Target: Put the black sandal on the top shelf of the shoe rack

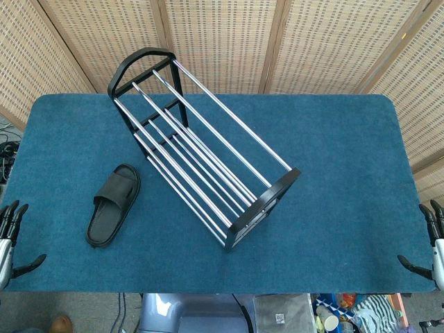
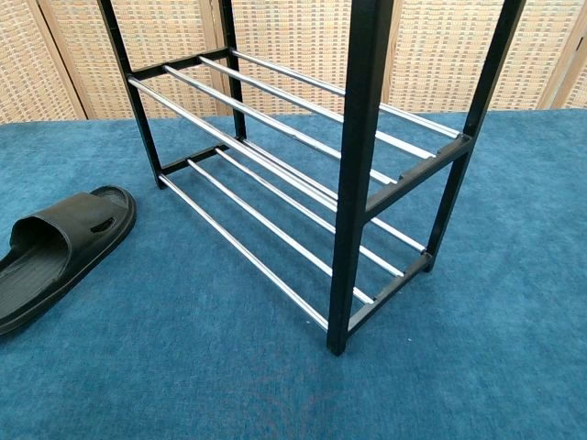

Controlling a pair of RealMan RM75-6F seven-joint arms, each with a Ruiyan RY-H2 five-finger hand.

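The black sandal [image 1: 113, 204] lies flat on the blue table to the left of the shoe rack [image 1: 201, 142]; the chest view shows the sandal [image 2: 53, 252] at the left edge. The rack [image 2: 358, 183] has black end frames and chrome rails and stands diagonally across the table's middle. Nothing rests on any of its shelves. My left hand [image 1: 10, 236] hangs off the table's near left corner with fingers spread, holding nothing. My right hand [image 1: 430, 244] sits off the near right corner, fingers apart, also holding nothing. Neither hand shows in the chest view.
The blue carpeted table [image 1: 333, 159] stretches wide to the right of the rack. Woven screens [image 1: 229, 41] stand behind the table. Clutter lies on the floor below the near edge.
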